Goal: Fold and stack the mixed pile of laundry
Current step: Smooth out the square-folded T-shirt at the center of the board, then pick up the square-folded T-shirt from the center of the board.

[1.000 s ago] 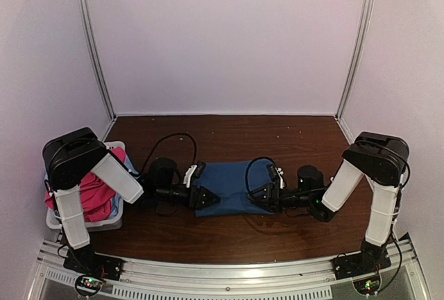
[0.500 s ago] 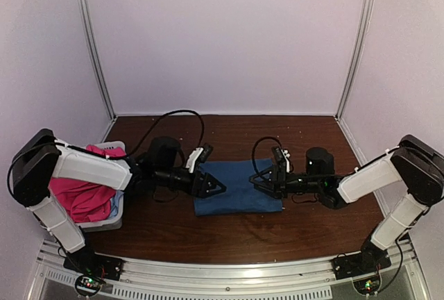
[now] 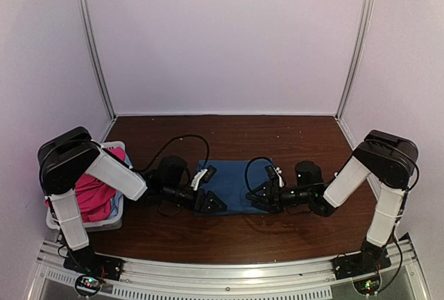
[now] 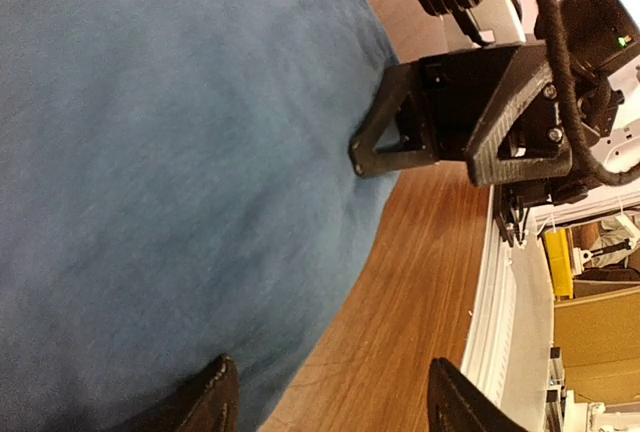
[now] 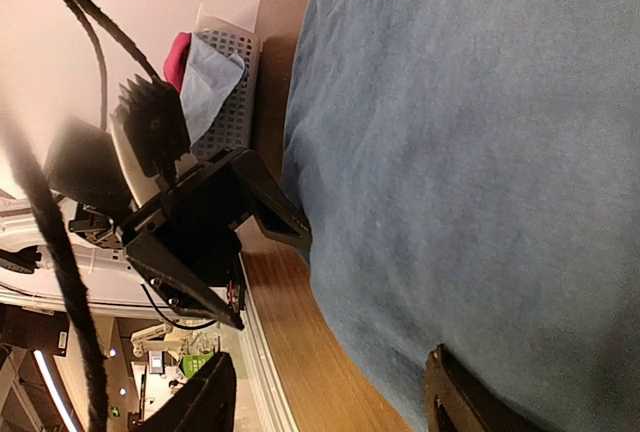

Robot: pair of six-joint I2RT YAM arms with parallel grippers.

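Dark blue T-shirt (image 3: 234,180) flat; left pincer (image 3: 216,204), right pincer (image 3: 257,198) spread.

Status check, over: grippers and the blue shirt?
Left gripper open, right gripper open, both low at opposite ends of the dark blue T-shirt. Shirt flat on the table, not gripped. Nothing in the way.
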